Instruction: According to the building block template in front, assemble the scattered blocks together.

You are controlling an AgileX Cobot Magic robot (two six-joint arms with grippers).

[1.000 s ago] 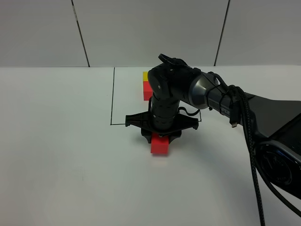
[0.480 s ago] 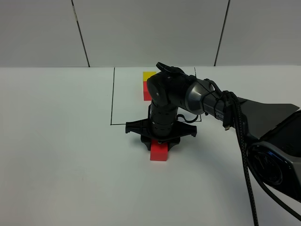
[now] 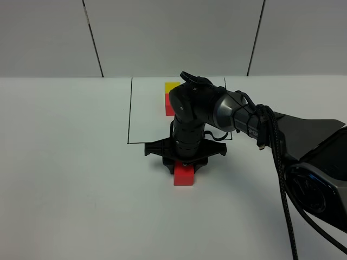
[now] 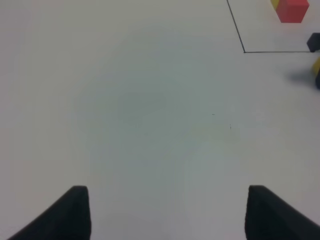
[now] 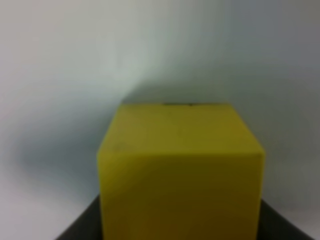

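- Where the white worktop (image 3: 65, 179) ends at the back, pale wall panels (image 3: 173, 35) rise, split by thin dark seams.
- A thin black outline (image 3: 129, 114) marks a rectangle near the middle of the far part of the worktop; inside it, toward its far edge, sits the template pair (image 3: 170, 97), a yellow cube behind a red one, touching.
- The right arm (image 3: 255, 124) reaches in from the right side and bends down just outside the near edge of the outline.
- Its right end effector (image 3: 184, 162) points straight down onto the loose red cube (image 3: 184, 175), which rests on the worktop in front of the outline.
- In the right wrist view the loose yellow cube (image 5: 181, 175) fills the frame between the dark tips; the right end effector is pressed together on it, and the yellow cube sits right by the red one, though whether they touch cannot be told.
- The left end effector (image 4: 167, 210) hangs over bare worktop with its two dark tips spread and nothing between them; the outline's corner lies well beyond it.
- Wide bare worktop lies to the left and along the near edge; the right side is taken up by the arm and its black cable (image 3: 287, 200).
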